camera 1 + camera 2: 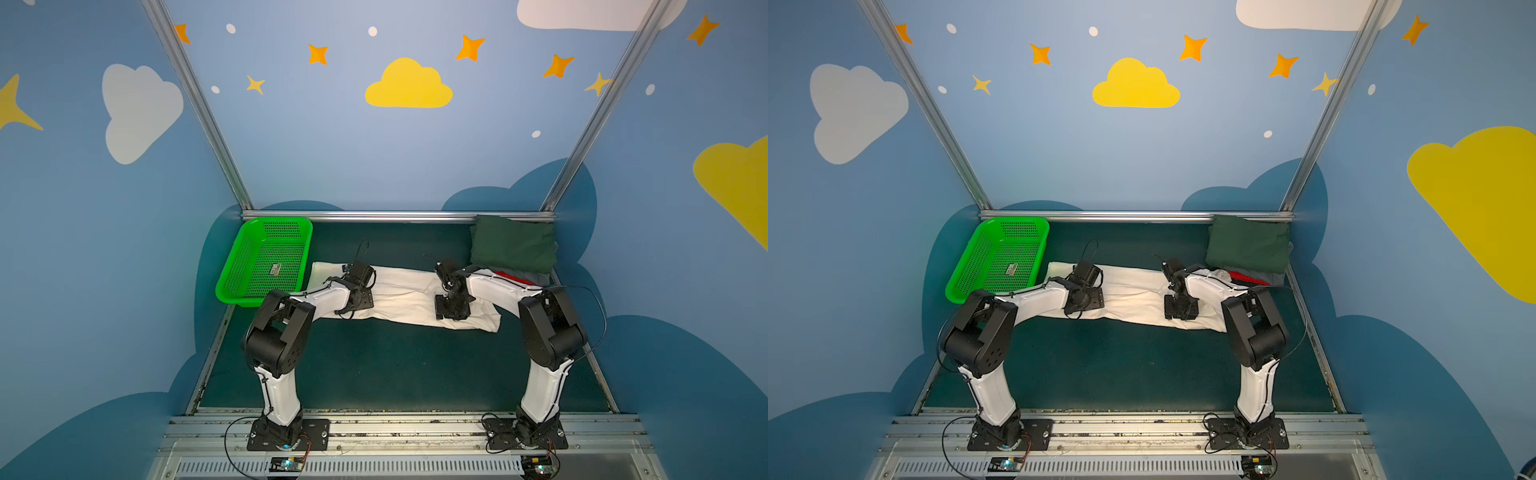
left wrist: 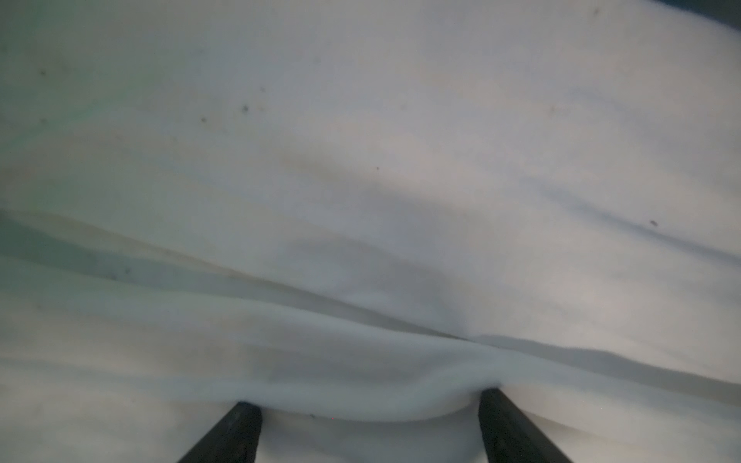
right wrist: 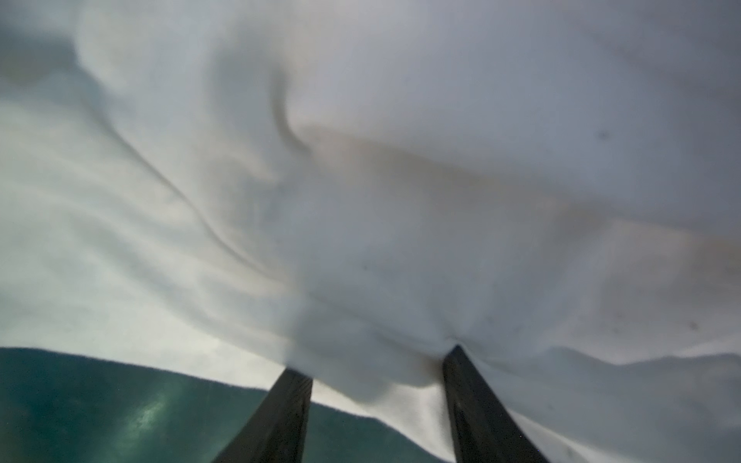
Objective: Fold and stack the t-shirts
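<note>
A cream-white t-shirt (image 1: 407, 295) (image 1: 1136, 293) lies as a long folded strip across the dark green mat, shown in both top views. My left gripper (image 1: 360, 300) (image 2: 369, 399) points down onto its left part, jaws wide, a soft ridge of cloth bulging between the fingertips (image 2: 246, 417). My right gripper (image 1: 451, 308) (image 3: 377, 360) presses down near the strip's right end by its front edge, jaws partly apart with bunched cloth between the fingers (image 3: 461, 385). Folded t-shirts are stacked at the back right: dark green (image 1: 513, 245) on top, red (image 1: 509, 276) and grey (image 1: 537, 277) edges below.
A bright green perforated basket (image 1: 243, 262) stands at the back left, close to the strip's left end. The right forearm passes just in front of the stack. Dark mat (image 3: 100, 401) shows in front of the shirt. Aluminium rails edge the table.
</note>
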Robot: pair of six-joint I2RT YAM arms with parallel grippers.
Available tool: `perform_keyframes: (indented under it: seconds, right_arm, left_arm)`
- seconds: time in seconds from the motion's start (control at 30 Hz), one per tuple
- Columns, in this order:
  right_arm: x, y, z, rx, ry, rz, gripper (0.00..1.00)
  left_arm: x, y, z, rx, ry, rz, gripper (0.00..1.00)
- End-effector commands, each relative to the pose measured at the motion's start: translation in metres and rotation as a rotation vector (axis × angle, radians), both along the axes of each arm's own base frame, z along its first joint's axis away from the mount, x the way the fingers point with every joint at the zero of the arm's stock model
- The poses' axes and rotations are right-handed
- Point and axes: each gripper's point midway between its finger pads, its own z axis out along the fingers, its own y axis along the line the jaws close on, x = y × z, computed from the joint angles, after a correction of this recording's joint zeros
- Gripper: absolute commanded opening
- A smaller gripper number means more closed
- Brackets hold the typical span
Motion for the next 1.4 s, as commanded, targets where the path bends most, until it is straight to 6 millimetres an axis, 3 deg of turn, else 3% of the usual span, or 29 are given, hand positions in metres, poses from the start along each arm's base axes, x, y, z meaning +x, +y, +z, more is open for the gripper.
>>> perform_keyframes:
  seconds: [0.0, 0.4, 0.83, 1.03, 1.23, 1.37]
  right_arm:
    - [-0.004, -0.006, -0.016, -0.034, 0.043, -0.018, 0.52]
    - [-0.019, -0.027, -0.035, -0.066, 0.104, -0.055, 0.5]
    - [-0.027, -0.035, -0.044, -0.067, 0.135, -0.065, 0.48]
    - [-0.033, -0.039, -0.045, -0.069, 0.147, -0.07, 0.48]
    - [-0.039, -0.044, -0.044, -0.072, 0.154, -0.071, 0.48]
    - [-0.039, -0.044, -0.041, -0.072, 0.151, -0.074, 0.48]
  left_arm:
    - [0.004, 0.006, -0.001, 0.041, 0.015, -0.001, 0.84]
    - [0.018, 0.01, 0.008, 0.037, -0.005, 0.017, 0.84]
    - [0.035, 0.015, 0.009, 0.057, -0.019, 0.03, 0.84]
    - [0.053, 0.027, 0.008, 0.106, -0.036, 0.04, 0.84]
    - [0.082, 0.035, 0.027, 0.169, -0.101, 0.026, 0.84]
    - [0.088, 0.033, 0.037, 0.154, -0.112, 0.032, 0.84]
